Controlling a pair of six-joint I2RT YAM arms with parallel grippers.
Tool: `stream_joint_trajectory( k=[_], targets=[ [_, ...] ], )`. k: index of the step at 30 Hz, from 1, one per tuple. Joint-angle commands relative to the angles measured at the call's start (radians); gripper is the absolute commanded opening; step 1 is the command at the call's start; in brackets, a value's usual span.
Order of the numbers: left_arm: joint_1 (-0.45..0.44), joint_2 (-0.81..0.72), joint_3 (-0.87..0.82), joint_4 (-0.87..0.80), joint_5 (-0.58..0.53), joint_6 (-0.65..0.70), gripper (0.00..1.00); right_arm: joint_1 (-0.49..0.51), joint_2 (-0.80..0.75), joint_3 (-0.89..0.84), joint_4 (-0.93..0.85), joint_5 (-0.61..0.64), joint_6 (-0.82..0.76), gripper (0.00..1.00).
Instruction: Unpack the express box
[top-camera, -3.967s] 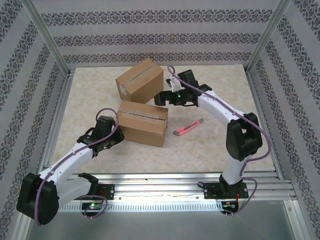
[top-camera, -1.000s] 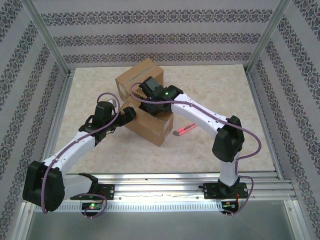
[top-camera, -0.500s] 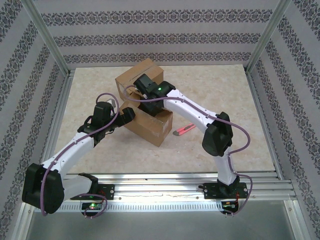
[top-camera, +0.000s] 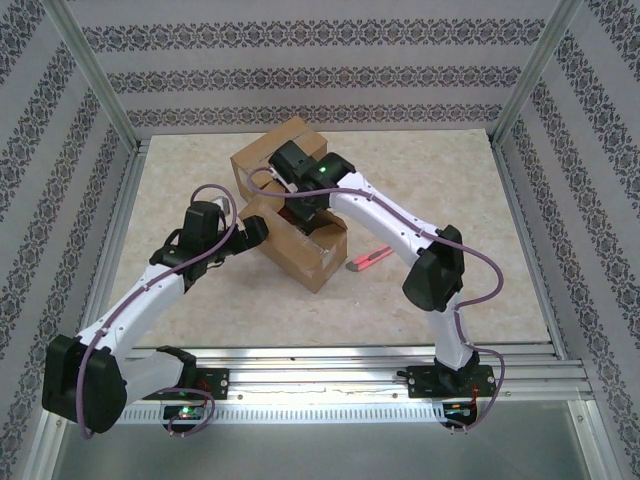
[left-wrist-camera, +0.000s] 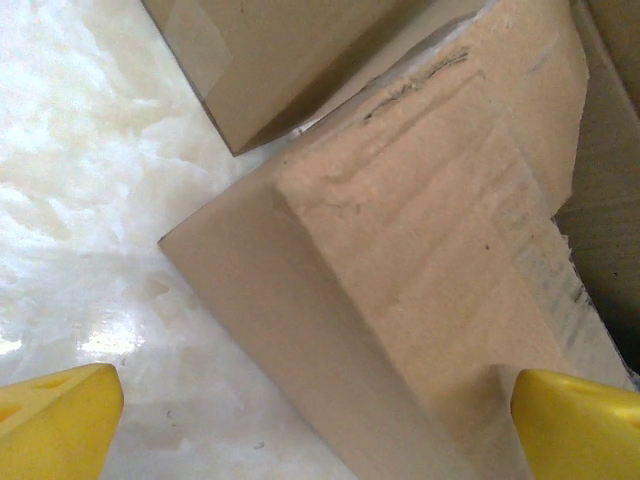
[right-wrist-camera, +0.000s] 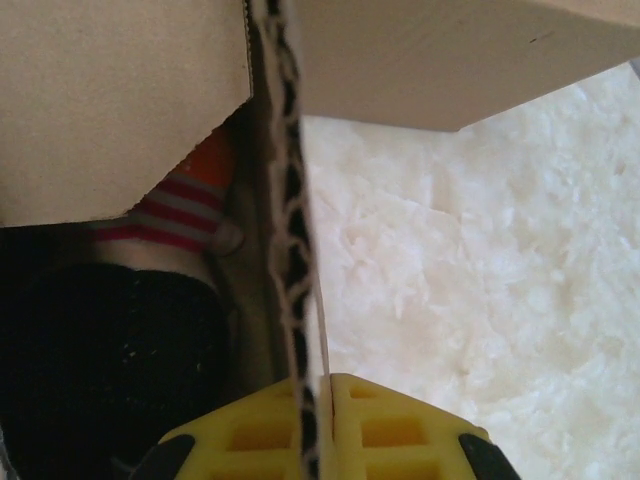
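The express box (top-camera: 318, 256) is the nearer brown carton, mid-table, with its top cut open. My right gripper (top-camera: 303, 207) reaches down over its top. In the right wrist view the yellow fingers (right-wrist-camera: 395, 425) are shut on the corrugated edge of a box flap (right-wrist-camera: 290, 220). Inside the box lie a red-and-white striped item (right-wrist-camera: 172, 215) and something black (right-wrist-camera: 110, 360). My left gripper (top-camera: 258, 230) is open at the box's left end. Its yellow fingertips (left-wrist-camera: 575, 425) straddle the box corner (left-wrist-camera: 400, 260).
A second sealed carton (top-camera: 262, 160) stands just behind the open one, nearly touching it (left-wrist-camera: 290, 50). A red box cutter (top-camera: 368, 260) lies on the table right of the box. Metal frame rails and patterned walls bound the table.
My right gripper has closed from open onto the box flap and shifted slightly left. The near box has turned a little. The left arm has risen and opened its gripper.
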Motion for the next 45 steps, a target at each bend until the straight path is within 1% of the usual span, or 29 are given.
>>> stream_joint_trajectory(
  k=[1, 4, 6, 7, 10, 12, 15, 18, 20, 22, 25, 28, 31, 33, 34, 45],
  targets=[
    [0.015, -0.038, 0.075, -0.116, -0.006, 0.083, 1.0, -0.033, -0.091, 0.045, -0.061, -0.14, 0.11, 0.0],
    [0.017, -0.062, 0.113, -0.162, 0.016, 0.11, 1.0, -0.083, -0.17, -0.036, -0.004, -0.343, 0.239, 0.0],
    [0.016, -0.082, 0.134, -0.188, 0.034, 0.123, 1.0, -0.117, -0.244, -0.15, 0.102, -0.481, 0.34, 0.0],
    [0.016, -0.091, 0.142, -0.2, 0.04, 0.13, 1.0, -0.131, -0.279, -0.205, 0.161, -0.53, 0.385, 0.0],
    [0.016, -0.117, 0.172, -0.243, 0.053, 0.15, 1.0, -0.17, -0.401, -0.427, 0.426, -0.693, 0.566, 0.0],
    [0.015, -0.124, 0.2, -0.283, 0.066, 0.171, 1.0, -0.195, -0.476, -0.586, 0.639, -0.788, 0.708, 0.0],
    [0.014, -0.118, 0.255, -0.354, 0.08, 0.208, 1.0, -0.21, -0.562, -0.8, 0.967, -0.848, 0.91, 0.0],
    [0.009, -0.097, 0.317, -0.43, 0.079, 0.241, 1.0, -0.205, -0.61, -0.942, 1.199, -0.849, 1.044, 0.0],
    [0.002, -0.081, 0.356, -0.472, 0.065, 0.257, 1.0, -0.198, -0.63, -1.014, 1.313, -0.832, 1.11, 0.0],
    [-0.013, -0.062, 0.394, -0.505, 0.038, 0.269, 1.0, -0.186, -0.647, -1.066, 1.38, -0.803, 1.141, 0.0],
    [-0.063, -0.025, 0.451, -0.554, -0.031, 0.296, 1.0, -0.158, -0.667, -1.116, 1.425, -0.752, 1.16, 0.0],
    [-0.148, 0.04, 0.526, -0.629, -0.16, 0.327, 1.0, -0.128, -0.688, -1.171, 1.475, -0.709, 1.186, 0.0],
    [-0.247, 0.133, 0.614, -0.714, -0.323, 0.347, 1.0, -0.108, -0.709, -1.217, 1.52, -0.672, 1.208, 0.0],
    [-0.308, 0.196, 0.66, -0.76, -0.458, 0.337, 1.0, -0.101, -0.724, -1.241, 1.531, -0.655, 1.216, 0.0],
    [-0.328, 0.218, 0.676, -0.775, -0.499, 0.331, 1.0, -0.099, -0.73, -1.253, 1.539, -0.649, 1.223, 0.0],
    [-0.474, 0.437, 0.815, -0.967, -0.835, 0.219, 1.0, -0.093, -0.809, -1.396, 1.58, -0.571, 1.28, 0.0]
  ],
)
